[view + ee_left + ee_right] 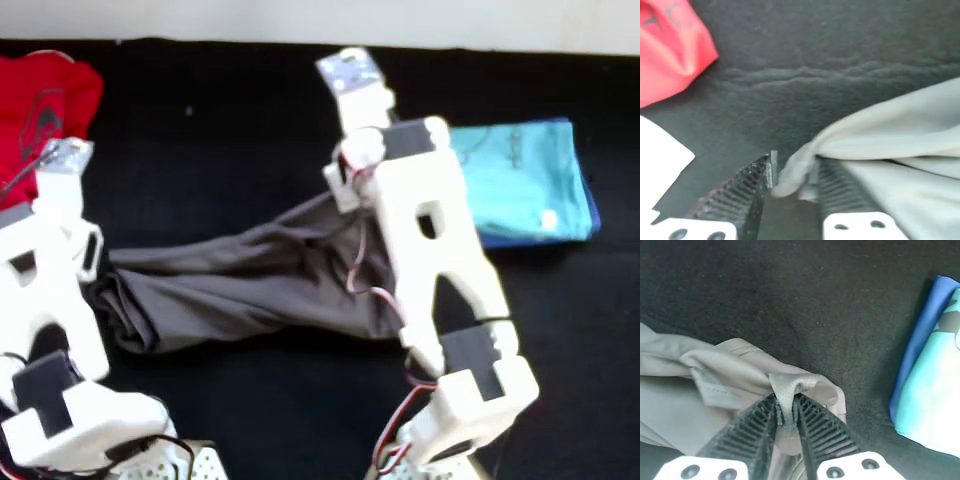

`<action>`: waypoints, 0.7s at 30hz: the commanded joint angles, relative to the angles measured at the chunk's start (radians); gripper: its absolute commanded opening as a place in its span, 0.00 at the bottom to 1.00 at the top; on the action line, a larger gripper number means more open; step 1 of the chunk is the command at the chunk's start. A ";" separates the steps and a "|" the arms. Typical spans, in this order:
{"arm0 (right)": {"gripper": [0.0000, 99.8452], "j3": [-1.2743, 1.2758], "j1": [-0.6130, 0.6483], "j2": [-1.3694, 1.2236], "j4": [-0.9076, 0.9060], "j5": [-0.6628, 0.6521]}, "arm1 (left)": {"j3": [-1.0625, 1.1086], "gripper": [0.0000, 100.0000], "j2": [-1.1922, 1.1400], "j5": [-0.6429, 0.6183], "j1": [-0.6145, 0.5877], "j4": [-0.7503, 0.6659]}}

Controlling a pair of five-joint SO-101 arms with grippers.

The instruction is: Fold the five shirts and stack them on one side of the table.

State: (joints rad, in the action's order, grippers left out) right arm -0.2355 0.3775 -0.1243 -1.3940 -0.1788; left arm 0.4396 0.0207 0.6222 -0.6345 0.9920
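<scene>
A grey shirt (240, 285) lies stretched and bunched across the middle of the black table (220, 130). My left gripper (790, 182) is partly open at one end of the grey shirt (880, 145), at the table's left. My right gripper (786, 415) is shut on a fold of the grey shirt (725, 372) at its other end, near the table's centre. A red shirt (45, 100) lies at the back left, also seen as the red shirt (667, 50). A folded turquoise shirt (525, 175) sits on a folded blue shirt (592, 215) at the right.
Bare black table lies behind the grey shirt and along the front between the two arm bases. The folded turquoise shirt (932, 390) with the blue shirt (920, 335) under it lies close beside my right gripper.
</scene>
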 commanded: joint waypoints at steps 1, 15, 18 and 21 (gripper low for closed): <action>0.01 -0.041 0.024 0.004 -0.005 0.008 | -0.119 0.18 -0.048 0.000 -0.008 0.038; 0.01 -0.039 0.024 0.002 -0.005 0.006 | -0.360 0.17 -0.314 -0.061 0.030 0.083; 0.01 -0.039 0.024 0.002 -0.005 0.006 | -0.420 0.17 -0.389 -0.061 0.044 0.084; 0.01 -0.039 0.024 0.001 -0.005 0.006 | -0.467 0.17 -0.443 -0.063 0.062 0.086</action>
State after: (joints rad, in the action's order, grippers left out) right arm -0.2355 0.3928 -0.1258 -1.3940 -0.1788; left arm 0.0345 -0.4028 0.5700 -0.6022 1.0687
